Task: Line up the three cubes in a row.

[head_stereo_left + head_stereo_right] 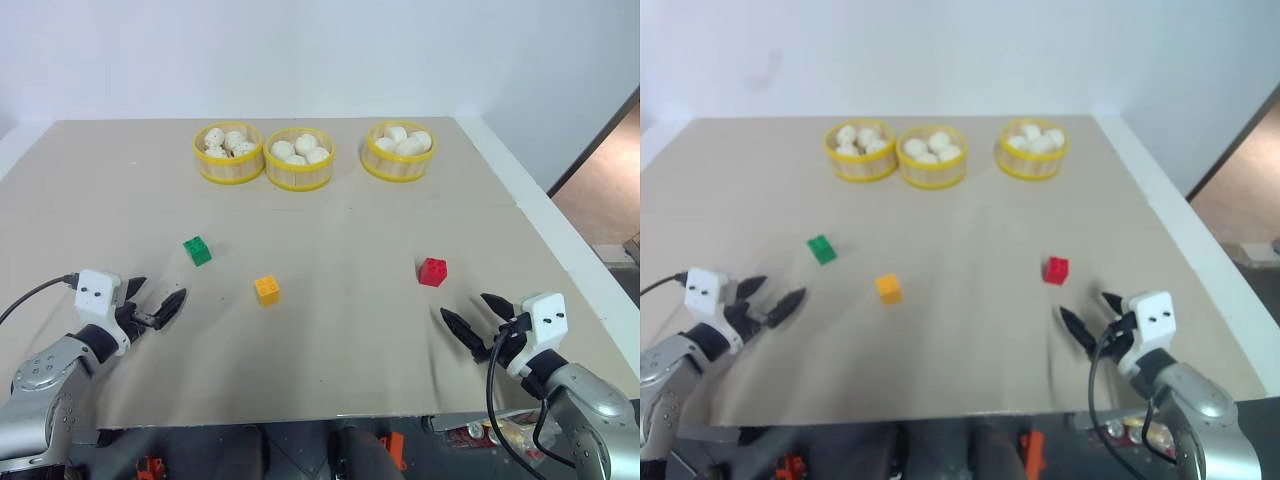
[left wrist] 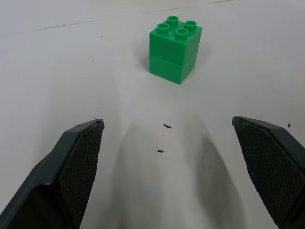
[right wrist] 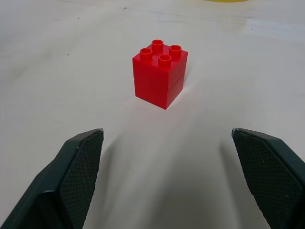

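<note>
Pale tan board covers the table [image 1: 330,350] in front of me, with a white wall behind it. Scattered across its near half are the three cubes I must line up: a small yellow-orange studded plastic cube [image 1: 267,290] sits near the middle, a green studded plastic cube [image 1: 197,250] lies at about ten o'clock from it, and a red studded plastic cube [image 1: 432,271] stands well apart at about three o'clock. None touch, and they form no row yet; I judge the task is only beginning.

My left gripper [image 1: 152,306] hovers low at about seven o'clock from the green cube, fingers spread wide and empty, aimed at it so it is framed between them. My right gripper [image 1: 478,320] mirrors this at about five o'clock from the red cube, equally wide, holding nothing. Each arm seems posed to reach its nearest cube.

Along the far edge, at twelve o'clock, three round yellow baskets of white buns [image 1: 298,175] stand clear of the work.
</note>
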